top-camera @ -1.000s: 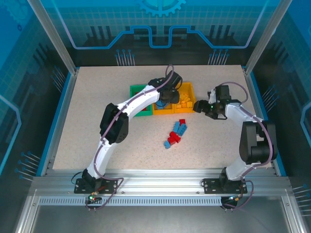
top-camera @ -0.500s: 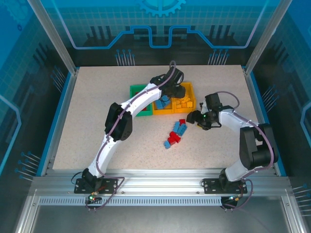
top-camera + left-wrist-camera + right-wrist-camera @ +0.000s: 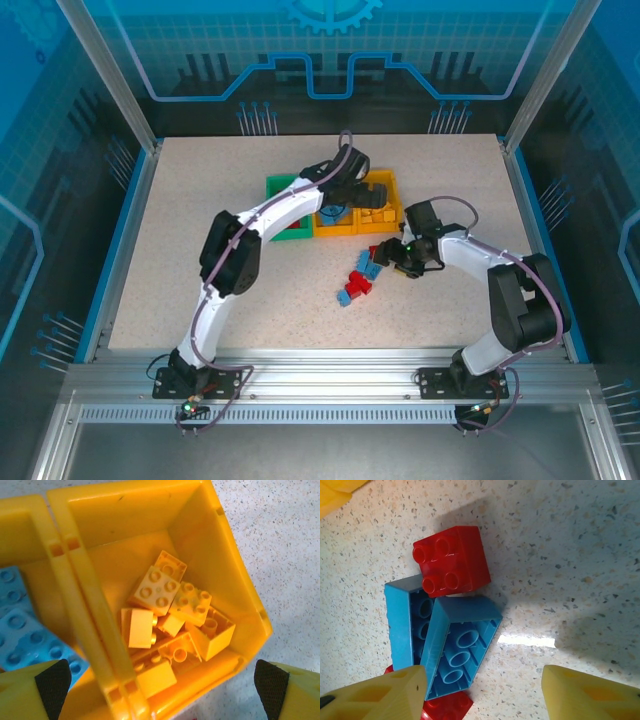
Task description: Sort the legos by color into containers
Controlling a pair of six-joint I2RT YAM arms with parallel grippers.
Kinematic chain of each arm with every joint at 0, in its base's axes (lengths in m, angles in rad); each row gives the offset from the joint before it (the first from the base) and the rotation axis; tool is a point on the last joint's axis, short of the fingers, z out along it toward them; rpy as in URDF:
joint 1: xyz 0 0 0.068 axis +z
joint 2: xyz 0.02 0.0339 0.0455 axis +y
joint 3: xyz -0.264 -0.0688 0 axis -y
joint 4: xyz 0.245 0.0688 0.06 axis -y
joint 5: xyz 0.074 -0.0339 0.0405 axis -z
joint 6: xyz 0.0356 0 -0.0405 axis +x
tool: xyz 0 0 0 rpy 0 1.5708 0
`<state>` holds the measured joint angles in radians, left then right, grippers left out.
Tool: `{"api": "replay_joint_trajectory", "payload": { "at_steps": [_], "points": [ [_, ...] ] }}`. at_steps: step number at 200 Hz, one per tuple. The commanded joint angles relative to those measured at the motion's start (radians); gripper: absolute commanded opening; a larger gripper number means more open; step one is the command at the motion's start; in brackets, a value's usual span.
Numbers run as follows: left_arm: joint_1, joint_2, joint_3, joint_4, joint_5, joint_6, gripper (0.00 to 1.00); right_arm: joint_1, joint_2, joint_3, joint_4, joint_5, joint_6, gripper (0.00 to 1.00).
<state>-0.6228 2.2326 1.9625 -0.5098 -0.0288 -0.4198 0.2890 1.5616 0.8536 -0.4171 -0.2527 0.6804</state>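
Legos [image 3: 360, 277]: loose red and blue ones clustered on the speckled table [image 3: 200, 250], just before the bins [image 3: 335, 231].
Sorted: we note yellow bricks [image 3: 155, 587] heaped in the end orange-yellow bin [image 3: 240, 595], blue bricks [image 3: 20, 630] in the middle bin [image 3: 22, 535].
Green bin [image 3: 278, 184]: other end of the row, partly behind the left arm [image 3: 270, 215].
Left gripper [image 3: 162, 685]: jaws wide apart, empty, above the yellow bricks.
Right gripper [image 3: 482, 680]: low over the cluster, jaws apart, nothing clamped; a blue brick [image 3: 462, 645], underside showing, lies between them, a red two-by-two brick [image 3: 451, 562] touching it.
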Motion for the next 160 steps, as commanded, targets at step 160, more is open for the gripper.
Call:
{"api": "replay_joint_trajectory", "payload": {
  "at_steps": [160],
  "points": [
    [0.035,-0.445,-0.660,0.229,-0.027,-0.114,0.99,0.075,0.147,0.108,-0.064,0.124,0.029,0.44]
  ]
}}
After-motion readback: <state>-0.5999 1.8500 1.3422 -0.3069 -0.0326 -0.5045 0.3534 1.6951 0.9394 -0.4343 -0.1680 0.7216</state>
